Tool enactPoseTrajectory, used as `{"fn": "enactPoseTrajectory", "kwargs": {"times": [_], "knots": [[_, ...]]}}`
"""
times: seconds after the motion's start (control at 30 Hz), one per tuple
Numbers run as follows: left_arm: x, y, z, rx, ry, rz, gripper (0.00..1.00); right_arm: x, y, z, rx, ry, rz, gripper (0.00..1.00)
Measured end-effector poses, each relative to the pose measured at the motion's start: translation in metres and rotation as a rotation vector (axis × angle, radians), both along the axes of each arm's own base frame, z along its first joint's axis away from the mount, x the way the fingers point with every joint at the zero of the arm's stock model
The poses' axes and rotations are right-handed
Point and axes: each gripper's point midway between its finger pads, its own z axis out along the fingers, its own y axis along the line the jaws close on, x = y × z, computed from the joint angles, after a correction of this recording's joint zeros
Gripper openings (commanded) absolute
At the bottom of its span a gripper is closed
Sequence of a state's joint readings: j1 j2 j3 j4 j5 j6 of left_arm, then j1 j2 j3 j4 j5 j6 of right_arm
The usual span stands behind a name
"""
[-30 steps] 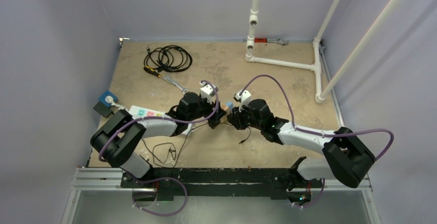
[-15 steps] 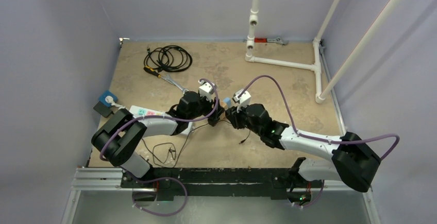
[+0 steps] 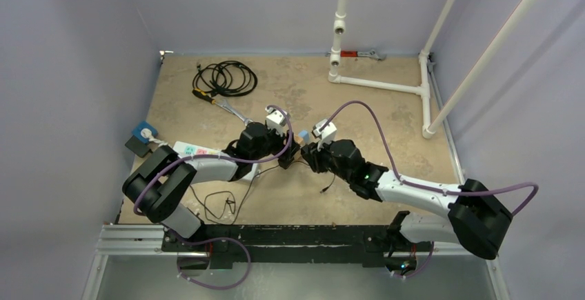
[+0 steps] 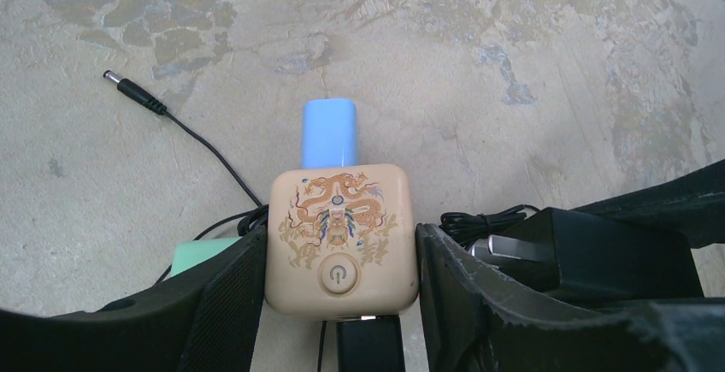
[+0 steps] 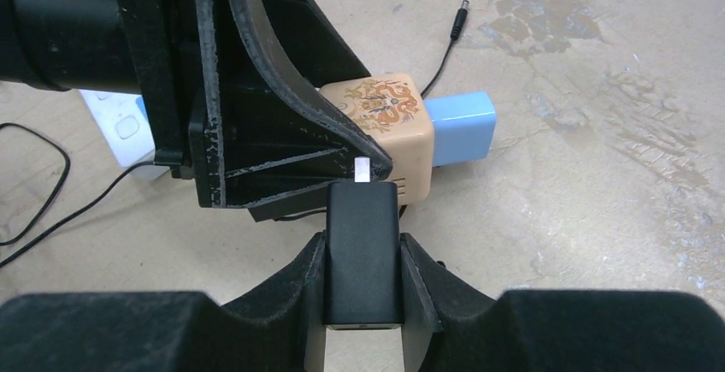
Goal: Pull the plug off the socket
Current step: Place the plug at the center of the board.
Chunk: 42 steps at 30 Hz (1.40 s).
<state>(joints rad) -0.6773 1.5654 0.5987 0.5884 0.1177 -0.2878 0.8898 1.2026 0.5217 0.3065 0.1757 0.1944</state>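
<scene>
The beige socket (image 4: pixel 340 239) bears a dragon print; the plug (image 5: pixel 362 252) is black.

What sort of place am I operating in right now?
Probably a robot test cell: plain lavender walls box in a stone-patterned tabletop, and staged-looking props lie on it: a white PVC pipe frame, a coiled black cable and a power strip.

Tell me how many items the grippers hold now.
2: the beige dragon-printed cube socket in the left gripper, and the black rectangular adapter in the right gripper, beside that socket.
</scene>
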Motion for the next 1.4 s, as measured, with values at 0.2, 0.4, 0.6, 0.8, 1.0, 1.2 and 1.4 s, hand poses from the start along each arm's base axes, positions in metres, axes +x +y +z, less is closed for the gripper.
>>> {"fn": "enactPoseTrajectory", "kwargs": {"times": [0.2,0.4,0.6,0.8,1.0,1.2,1.4], "knots": [[0.000,0.000,0.000,0.000,-0.001,-0.002,0.00,-0.006,0.006,0.000,0.014,0.015,0.048,0.00],[0.000,0.000,0.000,0.007,-0.006,-0.004,0.00,-0.002,0.003,0.001,0.069,0.059,0.103,0.00],[0.000,0.002,-0.001,0.017,-0.009,-0.004,0.00,-0.004,0.000,0.003,0.113,0.079,0.144,0.00],[0.000,0.003,-0.001,0.018,-0.008,-0.002,0.00,-0.004,0.000,0.009,0.137,0.070,0.157,0.00],[0.000,0.003,-0.001,0.021,-0.007,0.003,0.00,-0.002,-0.002,0.008,0.130,0.064,0.150,0.00],[0.001,0.005,-0.001,0.025,-0.007,0.012,0.00,0.000,-0.004,0.012,0.123,0.041,0.118,0.00],[0.001,0.006,-0.001,0.027,-0.005,0.014,0.00,-0.003,-0.001,0.013,0.095,0.009,0.089,0.00]]}}
